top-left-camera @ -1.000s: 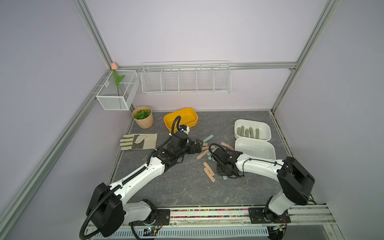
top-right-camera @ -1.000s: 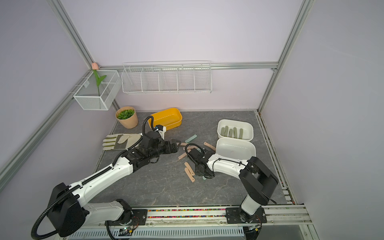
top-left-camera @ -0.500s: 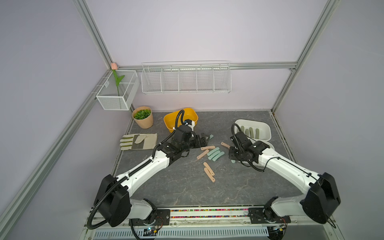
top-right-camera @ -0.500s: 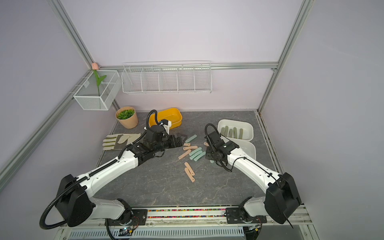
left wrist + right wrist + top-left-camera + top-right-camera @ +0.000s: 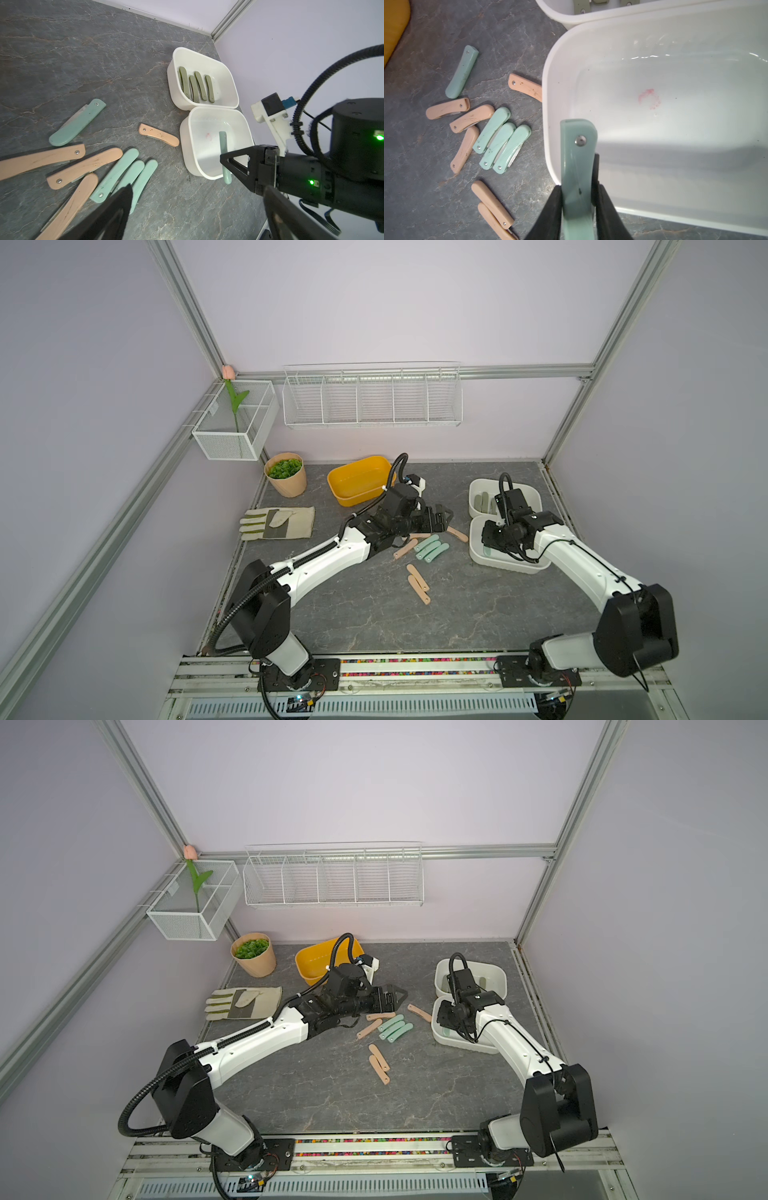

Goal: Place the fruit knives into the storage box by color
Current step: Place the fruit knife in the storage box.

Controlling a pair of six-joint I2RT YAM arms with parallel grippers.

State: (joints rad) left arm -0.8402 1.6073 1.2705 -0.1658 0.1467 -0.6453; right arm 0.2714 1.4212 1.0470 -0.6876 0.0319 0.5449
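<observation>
Mint fruit knives (image 5: 432, 549) and peach ones (image 5: 417, 583) lie loose mid-table in both top views. Several olive knives (image 5: 195, 87) lie in the far white storage box (image 5: 228, 72). My right gripper (image 5: 578, 193) is shut on a mint knife (image 5: 578, 158), holding it over the left end of the near white storage box (image 5: 548, 87), which has nothing else in it. My left gripper (image 5: 197, 193) hangs open above the table just behind the pile, nothing between its fingers. It also shows in a top view, left gripper (image 5: 444, 518).
A yellow tub (image 5: 357, 485) stands behind the left arm. A work glove (image 5: 278, 524) lies at the left, a potted plant (image 5: 286, 475) at the back left. Wire baskets (image 5: 372, 396) hang on the back wall. One peach knife (image 5: 457, 534) lies against the near box.
My right arm has swung from the pile to the near white box, carrying the mint knife. My left arm has reached further right, beyond the pile, still open.
</observation>
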